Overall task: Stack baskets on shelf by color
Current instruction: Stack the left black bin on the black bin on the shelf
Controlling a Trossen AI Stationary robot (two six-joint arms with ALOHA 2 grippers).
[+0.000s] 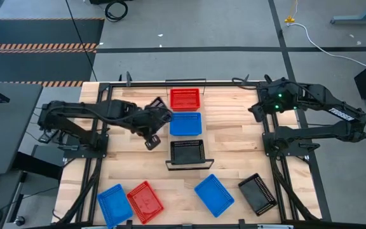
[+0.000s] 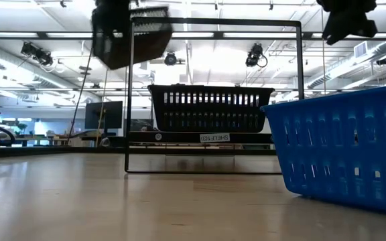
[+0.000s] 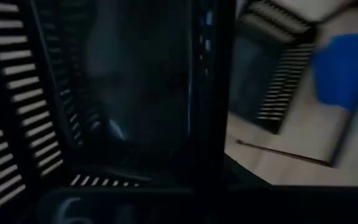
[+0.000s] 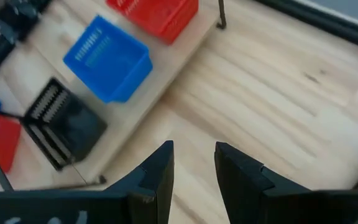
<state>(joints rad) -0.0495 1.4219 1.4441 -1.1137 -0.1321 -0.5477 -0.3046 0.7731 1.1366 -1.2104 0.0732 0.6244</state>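
Observation:
The shelf (image 1: 186, 138) runs down the middle of the table under a thin black wire frame (image 2: 213, 23). On it sit a red basket (image 1: 185, 98) at the far end, a blue one (image 1: 185, 123) and a black one (image 1: 188, 152). My left gripper (image 1: 154, 124) hovers left of the shelf, shut on another black basket (image 2: 136, 37). That basket's mesh fills the left wrist view (image 3: 104, 93). My right gripper (image 4: 193, 165) waits high over the table's far right, open with a narrow gap, holding nothing. My left gripper holds the black basket (image 3: 17, 124) lifted clear of the table and tilted, high beside the wire frame's left post. The basket itself fills the wrist view and hides the fingers, so the part held and the kind of hold cannot be told.
Loose baskets lie along the near edge: blue (image 1: 113, 203), red (image 1: 145, 200), blue (image 1: 213, 194) and black (image 1: 257, 193). In the low view the near blue basket (image 2: 340, 147) blocks the right foreground. Bare planks (image 1: 234, 137) lie on both sides of the shelf.

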